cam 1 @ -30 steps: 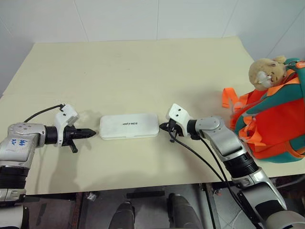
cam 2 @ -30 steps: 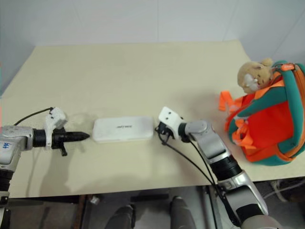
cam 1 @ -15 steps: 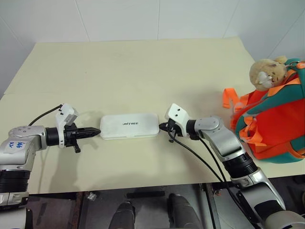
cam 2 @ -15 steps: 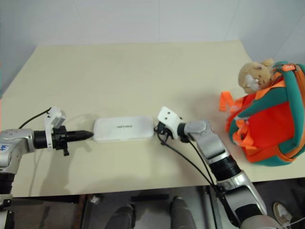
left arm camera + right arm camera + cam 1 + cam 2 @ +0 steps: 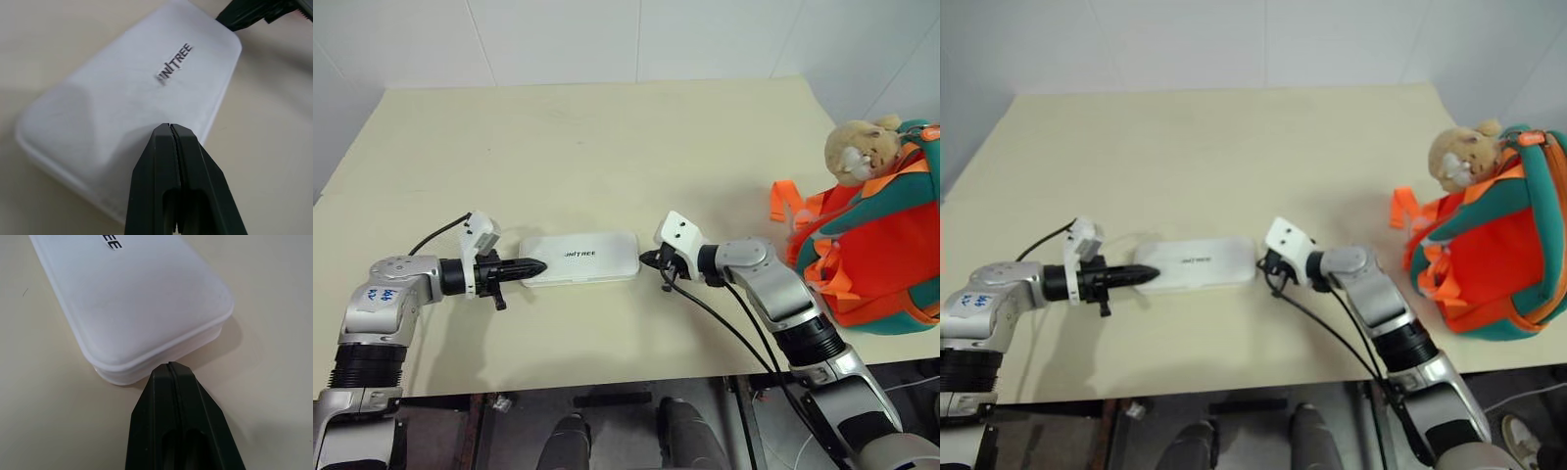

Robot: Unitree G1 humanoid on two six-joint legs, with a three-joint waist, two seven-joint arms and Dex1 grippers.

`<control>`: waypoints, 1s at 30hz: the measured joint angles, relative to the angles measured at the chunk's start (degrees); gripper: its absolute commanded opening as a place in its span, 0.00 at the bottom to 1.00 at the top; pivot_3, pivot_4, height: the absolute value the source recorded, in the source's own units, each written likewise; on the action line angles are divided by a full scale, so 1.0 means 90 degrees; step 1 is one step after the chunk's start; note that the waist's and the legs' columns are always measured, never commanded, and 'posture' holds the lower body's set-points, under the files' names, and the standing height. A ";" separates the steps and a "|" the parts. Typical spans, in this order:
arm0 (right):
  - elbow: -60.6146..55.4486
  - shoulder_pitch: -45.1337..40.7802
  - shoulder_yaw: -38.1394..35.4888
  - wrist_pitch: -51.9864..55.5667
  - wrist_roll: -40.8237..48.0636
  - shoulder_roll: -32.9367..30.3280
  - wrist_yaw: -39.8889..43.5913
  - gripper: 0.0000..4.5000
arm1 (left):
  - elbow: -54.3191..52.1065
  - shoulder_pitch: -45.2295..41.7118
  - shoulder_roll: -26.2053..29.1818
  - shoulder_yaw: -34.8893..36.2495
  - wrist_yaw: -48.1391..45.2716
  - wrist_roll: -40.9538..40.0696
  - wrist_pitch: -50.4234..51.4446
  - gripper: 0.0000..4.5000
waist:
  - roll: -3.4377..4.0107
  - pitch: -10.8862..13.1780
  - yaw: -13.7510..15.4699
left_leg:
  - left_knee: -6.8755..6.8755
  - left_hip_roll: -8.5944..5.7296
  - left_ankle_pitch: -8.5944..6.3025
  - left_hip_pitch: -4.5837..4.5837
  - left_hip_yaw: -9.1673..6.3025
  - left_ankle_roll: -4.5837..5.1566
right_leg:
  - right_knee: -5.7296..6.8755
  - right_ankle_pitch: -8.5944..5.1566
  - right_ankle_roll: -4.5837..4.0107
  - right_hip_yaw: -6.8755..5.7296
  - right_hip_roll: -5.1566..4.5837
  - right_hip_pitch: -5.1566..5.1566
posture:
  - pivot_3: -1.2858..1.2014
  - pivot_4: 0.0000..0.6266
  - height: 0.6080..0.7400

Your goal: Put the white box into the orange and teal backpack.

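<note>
Beside the orange and teal backpack (image 5: pixel 876 250), seemingly attached, sits a plush bear (image 5: pixel 858 150).

Both arms reach forward over the table and bend inward at the wrists, so the two grippers point toward each other. The left gripper (image 5: pixel 536 265) has its two black fingers pressed flat together into a single point, angled slightly down, with a black cable looping off the wrist. The right gripper (image 5: pixel 648 259) is pinched shut the same way, its tips seemingly just touching what lies between them.
</note>
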 measured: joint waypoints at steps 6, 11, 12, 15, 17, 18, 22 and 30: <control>-0.0103 0.0086 -0.0056 0.0088 0.0029 -0.0089 -0.0001 0.00 | -0.0245 0.0107 0.0246 0.0011 -0.0004 -0.0045 0.0165 0.01 | 0.0000 0.0000 -0.0033 | -0.0001 0.0002 0.0000 0.0000 0.0000 0.0000 | -0.0001 0.0000 -0.0001 0.0000 0.0002 -0.0002 | 0.52 0.24 1.00; -0.0105 0.0095 -0.0056 0.0089 0.0032 -0.0085 -0.0004 0.00 | -0.0313 0.0197 0.0755 0.0219 -0.0005 -0.0046 0.0230 0.01 | 0.0000 0.0000 -0.0034 | -0.0002 0.0001 0.0000 -0.0002 0.0001 0.0000 | -0.0005 -0.0001 -0.0002 0.0001 0.0000 -0.0003 | 0.52 0.24 1.00; -0.0102 0.0094 -0.0056 0.0088 0.0031 -0.0077 -0.0005 0.00 | -0.0325 0.0244 0.0836 0.0297 0.0001 -0.0046 0.0242 0.01 | 0.0000 0.0000 -0.0031 | -0.0003 0.0001 0.0000 -0.0002 0.0001 0.0000 | -0.0006 -0.0001 -0.0002 0.0000 0.0000 -0.0003 | 0.52 0.24 1.00; -0.0080 0.0092 -0.0056 0.0069 0.0031 -0.0035 -0.0007 0.00 | -0.0277 0.0372 0.1059 0.0574 0.0203 -0.0011 0.0245 0.01 | 0.0000 0.0000 -0.0024 | -0.0005 0.0001 0.0000 -0.0003 0.0001 0.0000 | -0.0009 -0.0002 -0.0003 0.0000 0.0000 -0.0003 | 0.52 0.24 1.00; -0.0071 0.0091 -0.0055 0.0044 0.0031 0.0017 -0.0007 0.00 | -0.0177 0.0376 0.1079 0.0744 0.0446 0.0087 0.0168 0.01 | 0.0000 0.0000 -0.0016 | -0.0005 0.0001 -0.0001 -0.0003 0.0001 0.0000 | -0.0009 -0.0002 -0.0003 0.0000 0.0000 -0.0003 | 0.52 0.24 1.00; -0.0069 0.0091 -0.0053 0.0021 0.0031 0.0031 -0.0006 0.00 | -0.0144 0.0376 0.1076 0.0769 0.0558 0.0138 0.0128 0.01 | 0.0000 0.0000 -0.0015 | -0.0005 0.0001 0.0000 -0.0003 0.0001 0.0000 | -0.0009 -0.0002 -0.0002 0.0000 0.0000 -0.0003 | 0.52 0.24 1.00; 0.0006 0.0084 -0.0053 -0.0042 0.0029 0.0074 -0.0006 0.00 | 0.0139 0.0391 0.0981 0.0802 0.1057 0.0363 0.0048 0.01 | 0.0000 0.0000 -0.0012 | -0.0005 0.0000 0.0000 -0.0003 0.0001 0.0000 | -0.0009 -0.0001 -0.0003 0.0000 0.0000 -0.0003 | 0.52 0.24 1.00; 0.0108 0.0029 -0.0049 -0.0060 0.0021 0.0167 -0.0005 0.00 | 0.0137 0.0396 0.0388 0.0391 0.1120 0.0362 0.0070 0.01 | 0.0000 0.0000 -0.0007 | -0.0005 0.0000 -0.0001 -0.0004 0.0000 0.0000 | -0.0009 -0.0001 -0.0002 -0.0001 0.0000 -0.0003 | 0.52 0.24 1.00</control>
